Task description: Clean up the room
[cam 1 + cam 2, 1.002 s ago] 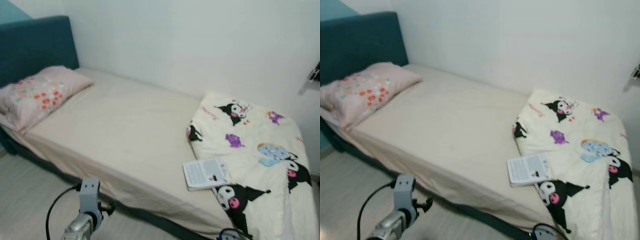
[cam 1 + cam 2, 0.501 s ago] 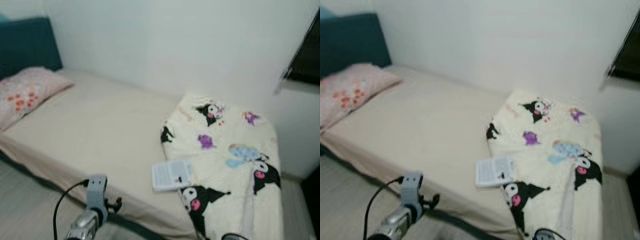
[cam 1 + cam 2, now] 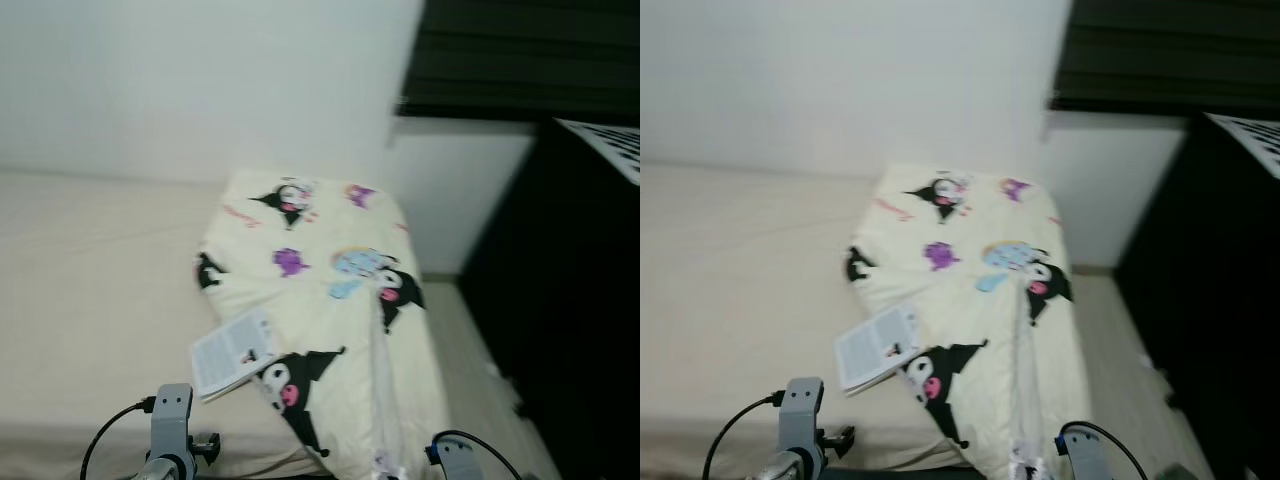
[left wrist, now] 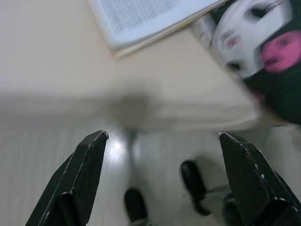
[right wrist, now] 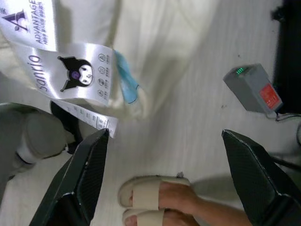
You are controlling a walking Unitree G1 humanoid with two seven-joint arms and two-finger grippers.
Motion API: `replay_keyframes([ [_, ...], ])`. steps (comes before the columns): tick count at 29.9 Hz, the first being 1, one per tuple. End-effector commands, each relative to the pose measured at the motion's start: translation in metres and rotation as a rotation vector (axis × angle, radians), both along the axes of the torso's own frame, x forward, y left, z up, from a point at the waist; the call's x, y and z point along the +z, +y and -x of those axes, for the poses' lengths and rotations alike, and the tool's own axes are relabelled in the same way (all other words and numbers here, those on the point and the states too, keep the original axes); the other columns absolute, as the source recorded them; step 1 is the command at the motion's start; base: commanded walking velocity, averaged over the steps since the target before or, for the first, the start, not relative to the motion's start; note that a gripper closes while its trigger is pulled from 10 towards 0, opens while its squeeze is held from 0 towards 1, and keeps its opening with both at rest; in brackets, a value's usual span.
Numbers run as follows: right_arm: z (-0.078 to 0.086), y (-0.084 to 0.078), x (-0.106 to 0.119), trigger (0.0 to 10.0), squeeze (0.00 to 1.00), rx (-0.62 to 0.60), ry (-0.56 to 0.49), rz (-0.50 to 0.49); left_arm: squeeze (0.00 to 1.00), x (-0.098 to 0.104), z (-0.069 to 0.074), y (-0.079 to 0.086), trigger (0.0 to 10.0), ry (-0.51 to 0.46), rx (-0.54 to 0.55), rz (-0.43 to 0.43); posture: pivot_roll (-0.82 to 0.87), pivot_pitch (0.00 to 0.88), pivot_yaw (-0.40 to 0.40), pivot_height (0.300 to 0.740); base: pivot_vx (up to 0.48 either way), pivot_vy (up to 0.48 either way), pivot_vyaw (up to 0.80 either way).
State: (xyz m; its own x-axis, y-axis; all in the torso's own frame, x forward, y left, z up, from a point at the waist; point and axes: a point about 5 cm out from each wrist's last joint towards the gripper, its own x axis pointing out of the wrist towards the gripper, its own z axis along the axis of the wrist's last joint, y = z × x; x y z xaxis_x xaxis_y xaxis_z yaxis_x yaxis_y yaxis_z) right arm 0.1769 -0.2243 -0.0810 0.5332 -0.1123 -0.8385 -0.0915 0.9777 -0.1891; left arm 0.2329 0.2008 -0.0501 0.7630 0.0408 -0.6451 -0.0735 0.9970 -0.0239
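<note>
A cream blanket (image 3: pixel 320 300) printed with black-and-pink cartoon figures lies rumpled over the bed's (image 3: pixel 90 300) end, centre of the frame, one edge hanging toward the floor; an open booklet (image 3: pixel 232 352) lies flat at its lower-left edge, pages up.

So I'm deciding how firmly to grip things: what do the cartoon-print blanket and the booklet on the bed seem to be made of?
The blanket looks like soft, matte fabric, probably cotton or fleece: it folds, drapes over the bed's edge and carries a sewn-in satin label. The booklet looks like thin paper: white printed pages, slightly fanned at the edge. Exact fibres can't be told.
</note>
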Motion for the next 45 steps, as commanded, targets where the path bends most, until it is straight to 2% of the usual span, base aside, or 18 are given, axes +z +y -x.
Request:
replay_keyframes([
  [1,-0.012,0.005,0.005,10.0,0.0,0.011,-0.049,-0.014,0.0,-0.001,0.005,0.008,10.0,0.005,0.023,-0.017,-0.06,0.0,-0.064,0.735,0.0,0.0,0.0],
  [4,-0.017,0.006,0.008,10.0,0.0,0.01,-0.072,-0.023,0.0,0.009,-0.008,0.006,10.0,-0.067,0.021,-0.001,-0.06,0.0,-0.061,0.735,0.0,0.0,0.0],
  [5,-0.017,0.006,0.008,10.0,0.0,0.01,-0.072,-0.023,0.0,0.009,-0.008,0.006,10.0,-0.067,0.021,-0.001,-0.06,0.0,-0.061,0.735,0.0,0.0,0.0],
  [8,-0.027,0.009,0.013,10.0,0.0,0.025,-0.117,-0.035,0.0,0.028,-0.032,0.0,10.0,-0.184,-0.013,0.026,-0.06,0.0,-0.057,0.735,0.345,0.0,0.0],
  [13,-0.033,0.01,0.016,10.0,0.0,0.023,-0.14,-0.045,0.0,0.038,-0.043,-0.004,10.0,-0.239,-0.04,0.031,-0.06,0.0,-0.054,0.735,0.368,0.0,0.0],
  [14,-0.035,0.011,0.017,10.0,0.0,0.022,-0.146,-0.05,0.0,0.045,-0.05,-0.007,10.0,-0.277,-0.065,0.036,-0.06,0.0,-0.053,0.735,0.371,0.0,0.0],
  [17,-0.035,0.013,0.017,10.0,0.0,0.027,-0.143,-0.06,0.0,0.05,-0.055,-0.012,10.0,-0.297,-0.087,0.069,-0.06,0.0,-0.056,0.735,0.2,0.0,-0.77],
  [20,-0.036,0.013,0.017,10.0,0.0,0.03,-0.144,-0.058,0.0,0.05,-0.056,-0.014,10.0,-0.3,-0.092,0.077,-0.06,0.0,-0.056,0.735,0.0,0.0,-0.77],
  [23,-0.036,0.015,0.017,10.0,0.0,0.027,-0.144,-0.065,0.0,0.052,-0.056,-0.018,10.0,-0.32,-0.153,0.062,-0.06,0.0,-0.059,0.735,0.0,0.0,0.0],
  [24,-0.036,0.016,0.017,10.0,0.0,0.018,-0.141,-0.077,0.0,0.053,-0.055,-0.025,10.0,-0.332,-0.281,0.01,-0.06,0.0,-0.059,0.735,0.0,0.0,0.0],
  [25,-0.036,0.016,0.017,10.0,0.0,0.018,-0.141,-0.077,0.0,0.053,-0.055,-0.025,10.0,-0.332,-0.281,0.01,-0.06,0.0,-0.059,0.735,0.0,0.0,0.0],
  [29,-0.039,0.013,0.019,10.0,0.0,-0.007,-0.142,-0.086,0.0,0.051,-0.05,-0.032,10.0,-0.326,-0.483,-0.09,-0.06,0.002,-0.057,0.735,0.0,0.0,0.0],
  [34,-0.041,0.006,0.021,10.0,0.0,-0.035,-0.13,-0.076,0.0,0.048,-0.045,-0.028,10.0,-0.286,-0.63,-0.239,-0.06,0.004,-0.054,0.725,0.0,0.0,0.0],
  [36,-0.042,0.004,0.022,10.0,0.0,-0.046,-0.133,-0.075,0.0,0.047,-0.044,-0.027,10.0,-0.275,-0.662,-0.27,-0.06,0.003,-0.053,0.715,0.0,0.0,0.0],
  [41,-0.046,0.001,0.025,10.0,0.0,-0.064,-0.145,-0.074,0.0,0.045,-0.041,-0.025,10.0,-0.263,-0.676,-0.264,-0.05,0.003,-0.054,0.695,0.0,0.0,0.0],
  [45,-0.051,-0.001,0.029,10.0,0.0,-0.075,-0.162,-0.073,0.0,0.045,-0.043,-0.028,10.0,-0.258,-0.594,-0.151,-0.06,0.003,-0.053,0.675,0.0,0.0,0.0],
])
